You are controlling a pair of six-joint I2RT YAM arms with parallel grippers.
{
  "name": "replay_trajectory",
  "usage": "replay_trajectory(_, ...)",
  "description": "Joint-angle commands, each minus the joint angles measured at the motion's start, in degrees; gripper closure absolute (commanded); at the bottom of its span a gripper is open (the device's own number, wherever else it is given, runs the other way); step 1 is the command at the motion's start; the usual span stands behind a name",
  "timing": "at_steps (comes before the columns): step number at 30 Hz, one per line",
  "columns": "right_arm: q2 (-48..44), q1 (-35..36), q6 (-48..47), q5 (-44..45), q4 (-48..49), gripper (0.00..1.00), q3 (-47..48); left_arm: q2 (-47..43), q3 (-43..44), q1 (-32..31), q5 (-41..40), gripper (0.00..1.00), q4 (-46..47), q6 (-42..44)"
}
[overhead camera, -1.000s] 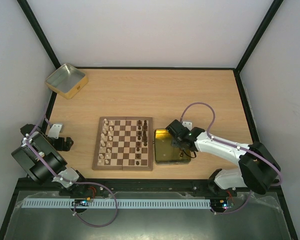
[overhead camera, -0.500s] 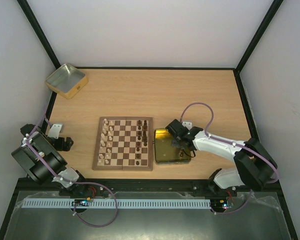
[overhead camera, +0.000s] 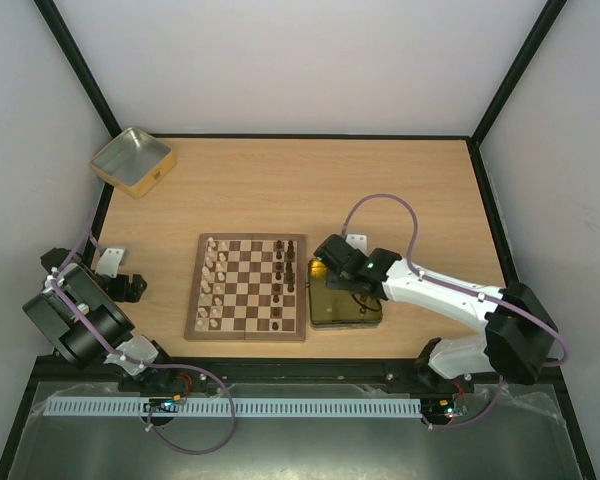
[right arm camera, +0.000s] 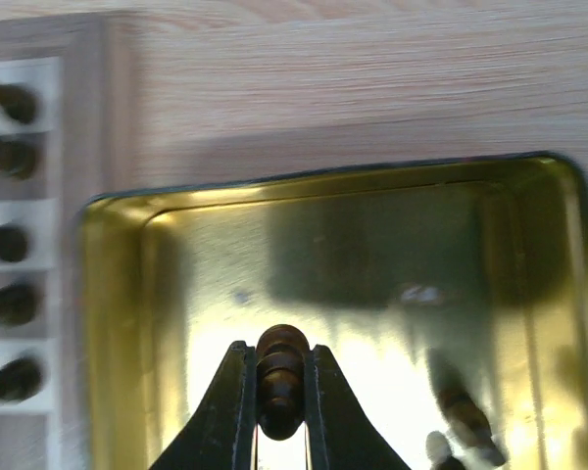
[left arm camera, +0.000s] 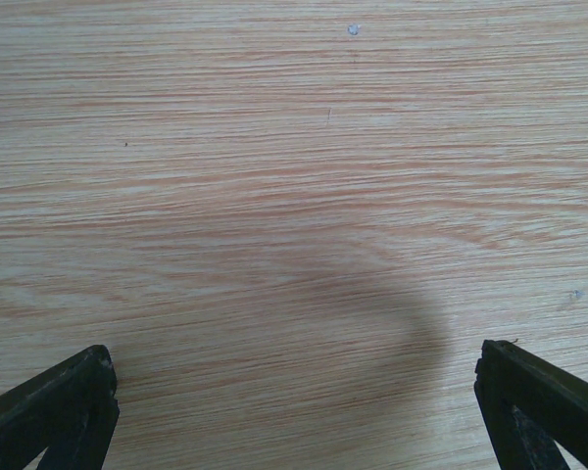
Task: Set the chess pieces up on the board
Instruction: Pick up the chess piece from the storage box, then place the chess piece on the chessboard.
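Over tin (right arm camera: 372, 255) — right end effector (right arm camera: 278, 354) grips dark piece (right arm camera: 280, 387).

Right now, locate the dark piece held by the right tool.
Right wrist view: the dark piece is pinched in the right tool over the gold tin, just right of the board.

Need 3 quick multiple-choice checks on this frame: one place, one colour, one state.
1. Relative to the board, the yellow tin lies: A) left B) right C) on top
2. The piece in the right jaws is: A) cream B) dark brown C) red
3. The left jaws are: A) shut on a pawn B) shut, empty C) open, empty
Answers: 1 B, it sits beside the board's right rim; 2 B, it is dark against the gold floor; 3 C, only bare table shows between them.
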Motion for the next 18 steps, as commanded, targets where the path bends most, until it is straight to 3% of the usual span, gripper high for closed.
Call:
replay_trajectory(1,1.0,6.2,4.2,2.4,-4.5,0.98,4.6,3.1,-3.4,-0.1,-3.5,0.01,-6.5,-2.0)
replay_trajectory(8,5.8,13.8,7.0,0.4,-1.8,0.98,7.7,2.8,-3.6,0.0,-3.5,0.01,-6.4,-2.0)
replay_trajectory(18,14.3,18.5,7.1,-1.9,2.1,0.98,12.6,2.2,-3.9,0.0,-3.4,0.01,-6.3,-1.9)
